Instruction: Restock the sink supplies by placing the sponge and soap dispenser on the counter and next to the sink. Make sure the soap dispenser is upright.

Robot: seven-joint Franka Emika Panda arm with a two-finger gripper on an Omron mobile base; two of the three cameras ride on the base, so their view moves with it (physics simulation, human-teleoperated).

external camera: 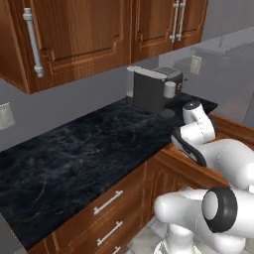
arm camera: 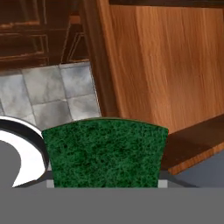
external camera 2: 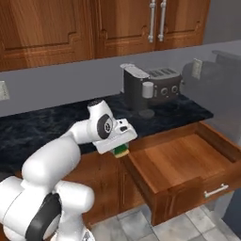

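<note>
We saw the gripper (external camera 2: 121,150) at centre-left of the right base view, just below the white hand, clamped on the sponge (external camera 2: 121,151): a small green-and-yellow block poking out under the hand, right at the far-left corner of the open drawer (external camera 2: 181,162). In the hand view the sponge (arm camera: 105,153) sat at bottom centre w/ its green scrub face toward the camera, slightly bowed along its top edge; the fingertips themselves were hidden behind it, so we judged the grip from the sponge hanging in the hand, clear of any surface. Behind it, the drawer's wood (arm camera: 166,65) took the upper right of that frame and grey floor tiles (arm camera: 48,96) the left.

The counter (external camera: 74,158) ran from lower left to upper right in the left base view, black w/ pale veins, over brown cabinets w/ silver handles. At its far end, upper right of centre, stood a dark coffee machine (external camera: 151,89); in the right base view a toaster (external camera 2: 164,84) sat just beside it. Wood wall cabinets (external camera: 79,34) filled the top of both base views. The drawer was pulled well out, lower right of the right base view, its bottom bare as far as we could see. We couldn't make out the sink or soap dispenser.
</note>
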